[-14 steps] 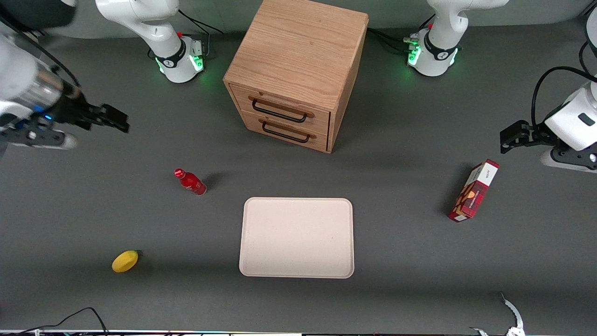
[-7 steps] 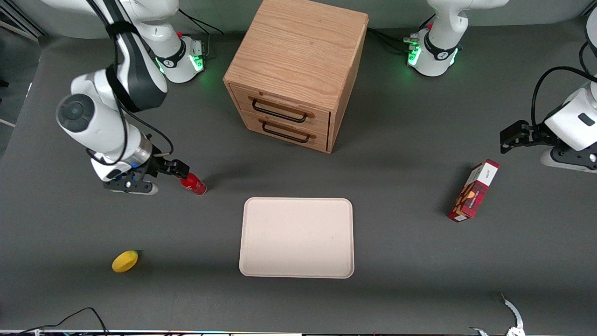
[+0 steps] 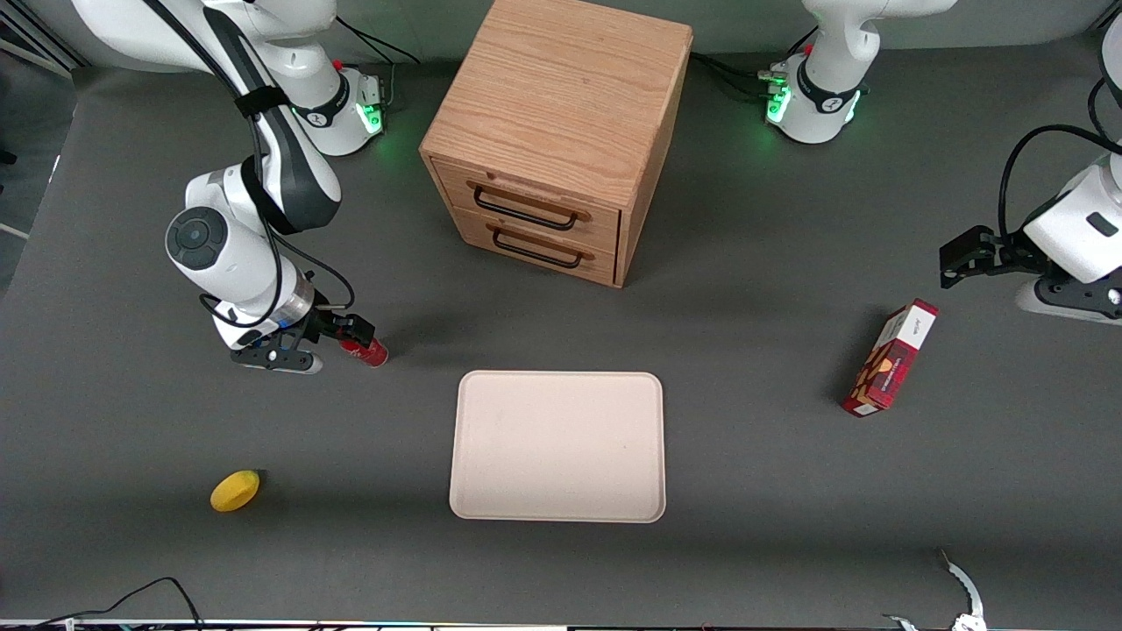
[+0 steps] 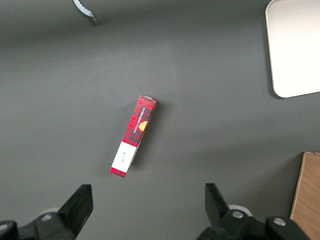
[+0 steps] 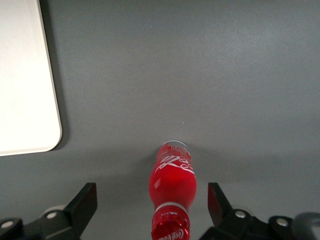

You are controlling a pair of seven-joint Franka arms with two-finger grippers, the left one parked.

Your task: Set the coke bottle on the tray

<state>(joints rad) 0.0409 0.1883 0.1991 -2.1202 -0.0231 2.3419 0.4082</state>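
The gripper (image 3: 358,330) sat low at the middle left of the front view, right at the top of the coke bottle (image 3: 372,352), which stood on the grey table (image 3: 745,491). In the right wrist view the fingers (image 5: 86,202) stood wide apart on either side of the coke bottle's neck, clear of it, so the gripper was open around the coke bottle and not yet clamped. The tray (image 3: 557,446) lay flat in the lower middle of the front view, apart from the coke bottle and nearer the camera. A wooden drawer cabinet (image 3: 554,131) filled the upper middle, a yellow lemon (image 3: 235,490) lay at lower left, and a red snack box (image 3: 891,358) lay at the right
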